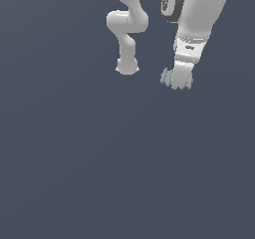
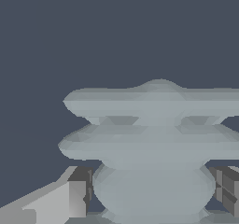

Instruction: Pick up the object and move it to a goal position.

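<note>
Filling the wrist view, the ribbed object (image 2: 154, 143) sits clamped between both fingers (image 2: 77, 197), while the exterior view alone shows its ends sticking out either side of the gripper (image 1: 177, 80) at two o'clock.

The white arm reaches down from the top of the exterior view, its wrist tilted slightly. The end effector (image 1: 177, 81) points downward, its two fingers (image 2: 78, 197) closed in against the ribbed object (image 1: 165, 76) held between them.
</note>
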Robot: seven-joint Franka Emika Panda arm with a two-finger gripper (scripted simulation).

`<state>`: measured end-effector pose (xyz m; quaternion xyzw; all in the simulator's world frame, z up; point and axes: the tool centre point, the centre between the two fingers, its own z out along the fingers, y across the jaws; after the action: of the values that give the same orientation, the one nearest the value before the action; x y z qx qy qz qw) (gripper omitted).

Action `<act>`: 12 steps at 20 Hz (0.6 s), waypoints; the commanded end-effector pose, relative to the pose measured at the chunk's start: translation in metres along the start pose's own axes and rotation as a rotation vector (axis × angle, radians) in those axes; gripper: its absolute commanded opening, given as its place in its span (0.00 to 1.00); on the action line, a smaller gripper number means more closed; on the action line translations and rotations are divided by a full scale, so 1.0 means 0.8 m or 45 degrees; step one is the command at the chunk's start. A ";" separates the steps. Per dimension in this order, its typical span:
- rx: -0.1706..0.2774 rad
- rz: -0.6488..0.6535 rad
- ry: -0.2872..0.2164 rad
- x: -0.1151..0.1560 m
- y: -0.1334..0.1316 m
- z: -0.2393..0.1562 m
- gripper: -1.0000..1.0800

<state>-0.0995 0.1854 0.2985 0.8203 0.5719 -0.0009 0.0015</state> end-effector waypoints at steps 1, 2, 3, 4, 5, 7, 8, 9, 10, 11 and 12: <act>0.002 0.001 0.000 0.013 -0.019 -0.028 0.00; 0.002 0.001 0.001 0.018 -0.025 -0.038 0.00; 0.002 0.001 0.001 0.023 -0.031 -0.047 0.00; 0.002 0.001 0.001 0.028 -0.036 -0.057 0.00; 0.002 0.001 0.001 0.032 -0.041 -0.065 0.00; 0.002 0.002 0.002 0.040 -0.050 -0.080 0.00; 0.002 0.002 0.003 0.043 -0.054 -0.086 0.00; 0.002 0.002 0.003 0.046 -0.057 -0.092 0.00; 0.002 0.002 0.003 0.049 -0.060 -0.097 0.00; 0.002 0.003 0.003 0.051 -0.062 -0.101 0.00; 0.002 0.003 0.003 0.053 -0.064 -0.105 0.00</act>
<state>-0.1308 0.2396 0.3769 0.8206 0.5715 0.0002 0.0005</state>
